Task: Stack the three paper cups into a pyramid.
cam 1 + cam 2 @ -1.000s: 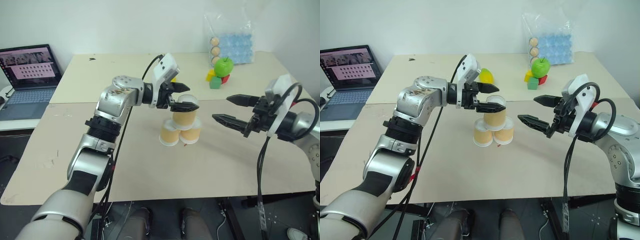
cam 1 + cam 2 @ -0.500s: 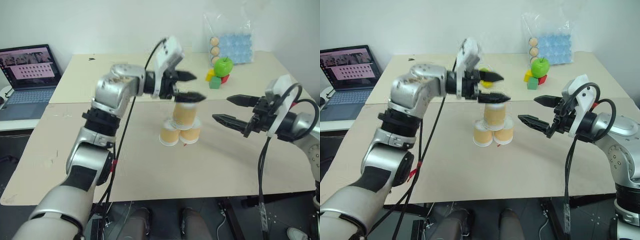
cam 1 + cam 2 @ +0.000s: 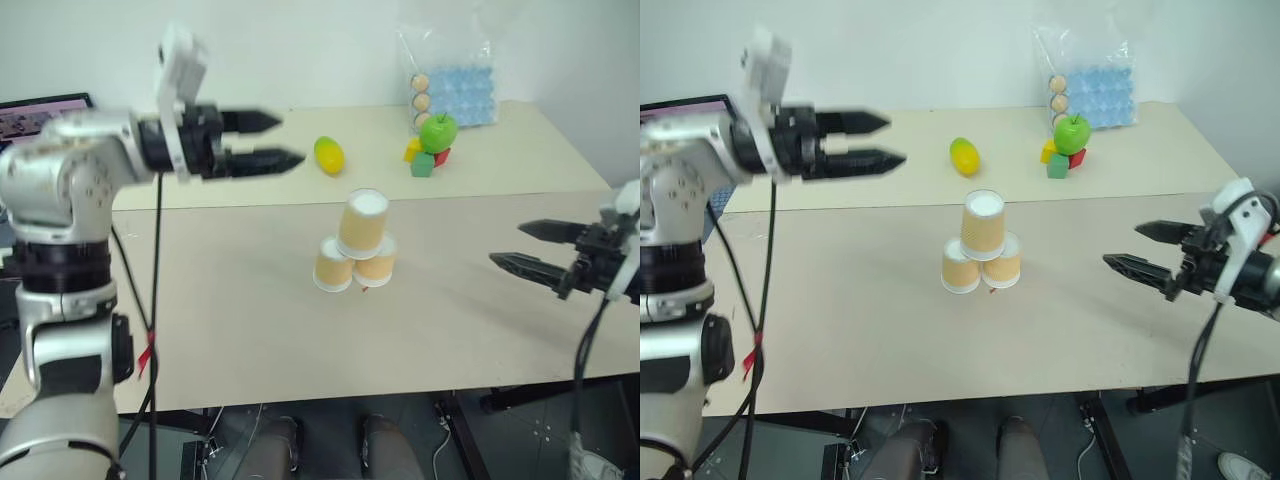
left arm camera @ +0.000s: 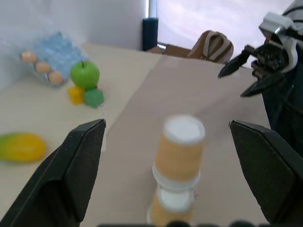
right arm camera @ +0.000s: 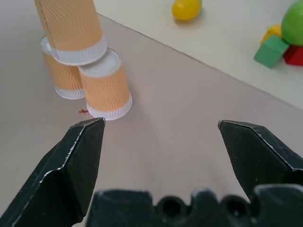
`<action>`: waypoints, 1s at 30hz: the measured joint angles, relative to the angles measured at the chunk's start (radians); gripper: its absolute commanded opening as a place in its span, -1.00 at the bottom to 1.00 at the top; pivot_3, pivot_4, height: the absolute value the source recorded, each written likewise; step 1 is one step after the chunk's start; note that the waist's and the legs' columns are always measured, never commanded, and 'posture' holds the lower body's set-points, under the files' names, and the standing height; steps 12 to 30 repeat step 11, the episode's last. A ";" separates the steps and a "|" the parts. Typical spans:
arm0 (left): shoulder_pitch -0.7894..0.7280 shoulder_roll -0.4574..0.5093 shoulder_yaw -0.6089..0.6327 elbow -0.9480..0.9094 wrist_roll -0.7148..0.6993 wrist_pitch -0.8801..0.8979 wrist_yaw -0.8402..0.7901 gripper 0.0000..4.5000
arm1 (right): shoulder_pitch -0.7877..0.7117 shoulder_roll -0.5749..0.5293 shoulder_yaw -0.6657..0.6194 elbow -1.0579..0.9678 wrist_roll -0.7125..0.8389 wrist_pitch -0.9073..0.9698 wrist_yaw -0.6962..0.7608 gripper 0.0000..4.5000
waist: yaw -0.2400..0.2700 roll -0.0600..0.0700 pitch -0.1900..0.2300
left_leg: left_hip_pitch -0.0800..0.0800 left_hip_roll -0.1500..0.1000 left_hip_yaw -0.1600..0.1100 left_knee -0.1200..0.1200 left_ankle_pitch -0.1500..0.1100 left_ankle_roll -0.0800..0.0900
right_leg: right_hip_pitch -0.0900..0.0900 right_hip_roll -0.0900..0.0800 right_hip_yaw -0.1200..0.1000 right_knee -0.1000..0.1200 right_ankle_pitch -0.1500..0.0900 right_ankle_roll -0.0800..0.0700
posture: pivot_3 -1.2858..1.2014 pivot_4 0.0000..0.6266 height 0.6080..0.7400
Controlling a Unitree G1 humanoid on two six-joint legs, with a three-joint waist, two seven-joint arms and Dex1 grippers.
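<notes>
The three paper cups [image 3: 982,255] stand as a pyramid near the middle of the tan table [image 3: 890,330]: two upside-down cups side by side, touching, and a third upside-down cup [image 3: 983,224] resting on their bases, its white bottom facing up and leaning slightly toward 1 o'clock. No gripper touches the stack.

The left gripper [image 3: 880,140] hangs in the air at about 10 o'clock from the cups, well apart from them, its two black fingers spread and holding nothing, pointing toward 3 o'clock. The right gripper [image 3: 1138,247] sits at about 3 o'clock from the stack, above the table and well apart from it, fingers likewise spread and empty, pointing toward 9 o'clock. In the right wrist view its own fingers [image 5: 78,161] frame bare table, with the cups ahead of them.

Behind the stack, at 12 o'clock, a yellow-green mango [image 3: 963,156] lies on the paler rear table. At about 1 o'clock a green apple [image 3: 1072,133] rests on small coloured blocks [image 3: 1056,160], yellow, green and red, and just behind them stands a clear bag with a blue egg tray [image 3: 1095,85] showing a few eggs. A laptop [image 3: 42,112] shows at 10 o'clock, partly hidden behind the left arm.
</notes>
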 measured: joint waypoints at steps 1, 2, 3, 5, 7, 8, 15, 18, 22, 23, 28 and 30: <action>0.039 0.008 0.005 -0.034 -0.006 0.002 0.006 0.98 | 0.010 0.000 0.001 0.001 0.000 -0.006 0.011 1.00 | 0.001 0.000 0.000 | 0.000 0.000 0.000 0.000 0.000 0.000 | 0.000 0.000 0.000 -0.001 0.000 0.000 | 0.03 -0.52 1.00; 0.106 0.034 0.012 -0.095 -0.021 0.003 0.012 0.98 | 0.025 0.000 -0.004 0.004 -0.001 -0.013 0.027 1.00 | 0.001 0.000 0.000 | 0.000 0.001 0.000 0.000 0.000 0.000 | 0.000 0.000 0.000 -0.002 0.000 0.000 | 0.03 -0.52 1.00; 0.160 0.045 0.015 -0.133 -0.025 0.002 0.022 0.98 | 0.044 0.000 -0.010 0.007 -0.005 -0.019 0.035 1.00 | 0.002 0.000 0.000 | 0.001 0.001 0.000 0.000 0.000 0.000 | 0.001 0.000 0.000 -0.001 0.000 0.000 | 0.03 -0.52 1.00; 0.254 0.043 0.016 -0.188 -0.024 -0.017 0.056 0.98 | 0.071 0.001 -0.021 0.012 -0.017 -0.037 0.039 1.00 | 0.003 0.000 0.000 | 0.000 0.001 0.000 0.000 0.000 0.000 | 0.000 0.000 0.000 -0.002 0.000 0.000 | 0.03 -0.52 1.00; 0.330 0.025 0.001 -0.225 0.004 -0.063 0.097 0.98 | 0.106 0.001 -0.039 0.012 -0.026 -0.040 0.039 1.00 | 0.008 0.000 0.000 | 0.000 0.001 0.000 0.000 0.000 0.000 | 0.001 0.000 0.000 -0.002 0.000 0.000 | 0.03 -0.52 1.00; 0.364 0.027 -0.032 -0.231 0.043 -0.112 0.117 0.98 | 0.116 0.001 -0.042 0.011 -0.027 -0.040 0.036 1.00 | 0.011 0.000 0.000 | 0.000 0.001 0.000 0.000 0.000 0.000 | 0.001 -0.001 0.000 -0.002 0.000 0.000 | 0.03 -0.52 1.00; 0.418 0.033 -0.100 -0.231 0.109 -0.198 0.133 0.98 | 0.122 0.006 -0.046 0.006 -0.023 -0.040 0.028 1.00 | 0.015 0.000 0.000 | 0.000 0.001 0.001 0.000 -0.001 -0.001 | 0.000 -0.001 0.001 -0.003 0.000 -0.001 | 0.03 -0.52 1.00; 0.418 0.033 -0.100 -0.231 0.109 -0.198 0.133 0.98 | 0.122 0.006 -0.046 0.006 -0.023 -0.040 0.028 1.00 | 0.015 0.000 0.000 | 0.000 0.001 0.001 0.000 -0.001 -0.001 | 0.000 -0.001 0.001 -0.003 0.000 -0.001 | 0.03 -0.52 1.00; 0.418 0.033 -0.100 -0.231 0.109 -0.198 0.133 0.98 | 0.122 0.006 -0.046 0.006 -0.023 -0.040 0.028 1.00 | 0.015 0.000 0.000 | 0.000 0.001 0.001 0.000 -0.001 -0.001 | 0.000 -0.001 0.001 -0.003 0.000 -0.001 | 0.03 -0.52 1.00; 0.418 0.033 -0.100 -0.231 0.109 -0.198 0.133 0.98 | 0.122 0.006 -0.046 0.006 -0.023 -0.040 0.028 1.00 | 0.015 0.000 0.000 | 0.000 0.001 0.001 0.000 -0.001 -0.001 | 0.000 -0.001 0.001 -0.003 0.000 -0.001 | 0.03 -0.52 1.00; 0.418 0.033 -0.100 -0.231 0.109 -0.198 0.133 0.98 | 0.122 0.006 -0.046 0.006 -0.023 -0.040 0.028 1.00 | 0.015 0.000 0.000 | 0.000 0.001 0.001 0.000 -0.001 -0.001 | 0.000 -0.001 0.001 -0.003 0.000 -0.001 | 0.03 -0.52 1.00; 0.418 0.033 -0.100 -0.231 0.109 -0.198 0.133 0.98 | 0.122 0.006 -0.046 0.006 -0.023 -0.040 0.028 1.00 | 0.015 0.000 0.000 | 0.000 0.001 0.001 0.000 -0.001 -0.001 | 0.000 -0.001 0.001 -0.003 0.000 -0.001 | 0.03 -0.52 1.00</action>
